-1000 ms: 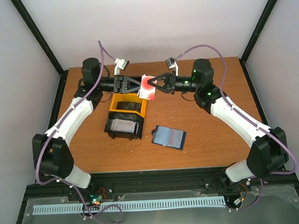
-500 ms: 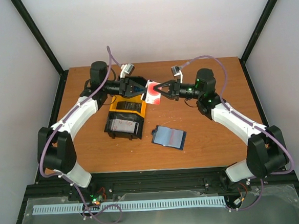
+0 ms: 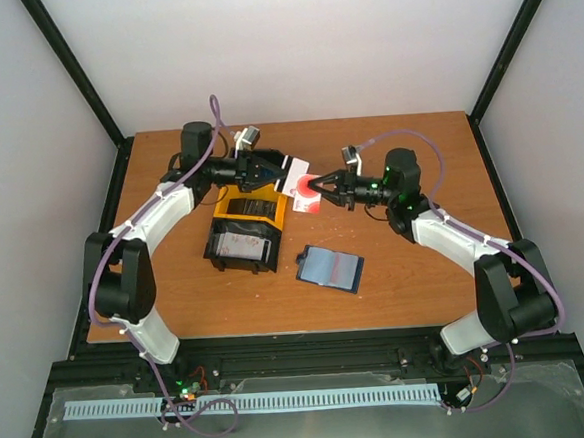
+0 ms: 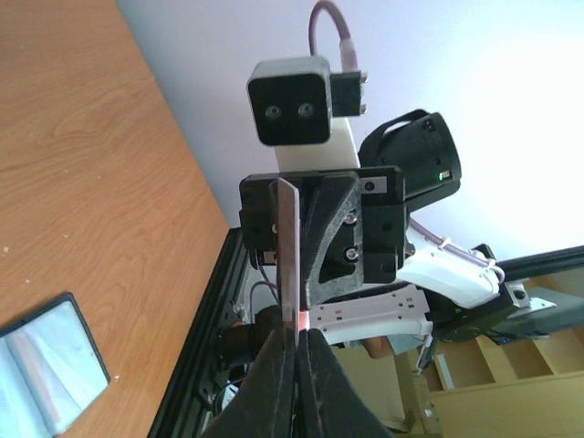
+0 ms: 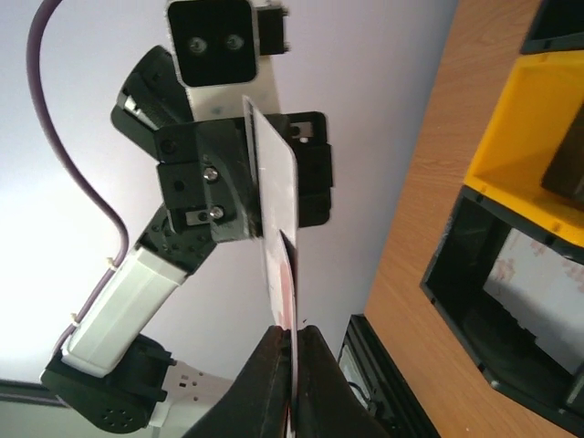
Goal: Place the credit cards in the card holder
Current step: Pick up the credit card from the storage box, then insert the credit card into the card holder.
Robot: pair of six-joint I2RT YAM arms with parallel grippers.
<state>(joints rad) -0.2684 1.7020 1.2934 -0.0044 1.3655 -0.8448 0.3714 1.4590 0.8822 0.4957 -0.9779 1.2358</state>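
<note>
Beyond the bin tray's (image 3: 236, 245) far right corner, both arms reach inward, forearms near level; left gripper (image 3: 285, 169) and right gripper (image 3: 317, 185) each pinch one white credit card (image 3: 295, 175), held aloft; card holder (image 3: 330, 268) lies open right of the tray.

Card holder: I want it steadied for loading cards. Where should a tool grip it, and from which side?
Probably its right-hand flap edge, coming from above on the robot's right. The card holder lies open and flat on the table, pockets up, so only a thin outer edge offers a pinch, leaving the pockets uncovered.
</note>
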